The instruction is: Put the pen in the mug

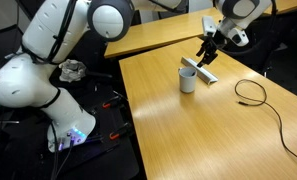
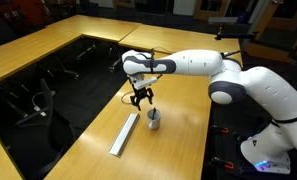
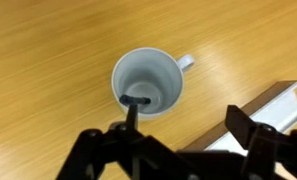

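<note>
One pen (image 3: 134, 112) is seen leaning inside the mug (image 3: 160, 64); the gripper (image 3: 168, 138) is held above, spread wide, empty

Pen (image 3: 134, 108): just a stub at the mug's (image 3: 148, 80) rim; top shows, clear of the end effector (image 3: 170, 140).
End effector: dark blur, cut off by the lower edge.
White bar (image 3: 276, 100), right of the mug: clipped by the frame edge.
Exterior views: pen small but visible.
</note>
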Tool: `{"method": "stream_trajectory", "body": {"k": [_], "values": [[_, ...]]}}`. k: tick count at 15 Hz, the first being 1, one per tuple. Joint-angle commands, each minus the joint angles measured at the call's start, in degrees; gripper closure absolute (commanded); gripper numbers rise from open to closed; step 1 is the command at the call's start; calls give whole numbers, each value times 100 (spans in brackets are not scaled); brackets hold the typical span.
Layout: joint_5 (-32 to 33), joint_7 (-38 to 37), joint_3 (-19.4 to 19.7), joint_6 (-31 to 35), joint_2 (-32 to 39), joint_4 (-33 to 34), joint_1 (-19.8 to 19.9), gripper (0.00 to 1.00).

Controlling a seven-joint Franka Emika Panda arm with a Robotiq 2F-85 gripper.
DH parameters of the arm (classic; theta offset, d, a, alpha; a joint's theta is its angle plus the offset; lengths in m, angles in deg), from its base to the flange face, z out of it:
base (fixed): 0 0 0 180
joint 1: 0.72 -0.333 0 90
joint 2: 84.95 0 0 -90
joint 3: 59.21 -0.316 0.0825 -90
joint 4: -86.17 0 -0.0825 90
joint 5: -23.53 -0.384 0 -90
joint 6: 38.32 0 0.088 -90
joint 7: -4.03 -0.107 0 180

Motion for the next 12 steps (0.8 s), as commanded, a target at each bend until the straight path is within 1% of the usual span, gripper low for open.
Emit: {"method": "stream_trajectory", "body": {"k": [1,3,8,9,12], "values": [[626,550,275,682,-796,-942,-431,0],[964,743,375,1179,-1245,-1513,-657,0],[1630,856,557,2486,-2178,-2813,-1113,0],[1912,763,257,2709,-2414,-3075,-978,0],[2187,735,71,3048,-3128,-3930,-983,0]]}}
